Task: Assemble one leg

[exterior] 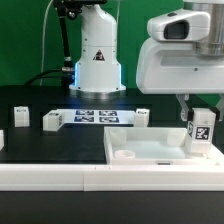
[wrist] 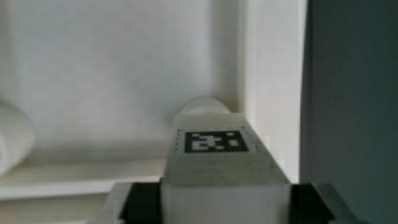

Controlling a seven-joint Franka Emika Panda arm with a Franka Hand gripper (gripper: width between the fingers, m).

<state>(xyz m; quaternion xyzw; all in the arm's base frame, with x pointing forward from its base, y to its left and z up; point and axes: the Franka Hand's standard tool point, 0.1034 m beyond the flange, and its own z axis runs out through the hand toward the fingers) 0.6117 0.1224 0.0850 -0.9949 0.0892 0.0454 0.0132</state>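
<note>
My gripper (exterior: 201, 118) is shut on a white leg block (exterior: 201, 131) with a black-and-white tag, and holds it upright over the near right corner of the large white square panel (exterior: 150, 152). In the wrist view the leg (wrist: 217, 150) fills the middle between the dark fingers (wrist: 146, 203), its far end close to the panel's raised rim (wrist: 267, 70). Whether the leg touches the panel I cannot tell. Three more legs stand on the black table: one (exterior: 21, 117) at the left, one (exterior: 52, 121) beside it, one (exterior: 142, 118) near the middle.
The marker board (exterior: 98, 116) lies flat in front of the robot base (exterior: 97, 60). Another small white block (exterior: 1, 140) shows at the exterior view's left edge. The table's white front edge (exterior: 60, 176) runs along the bottom.
</note>
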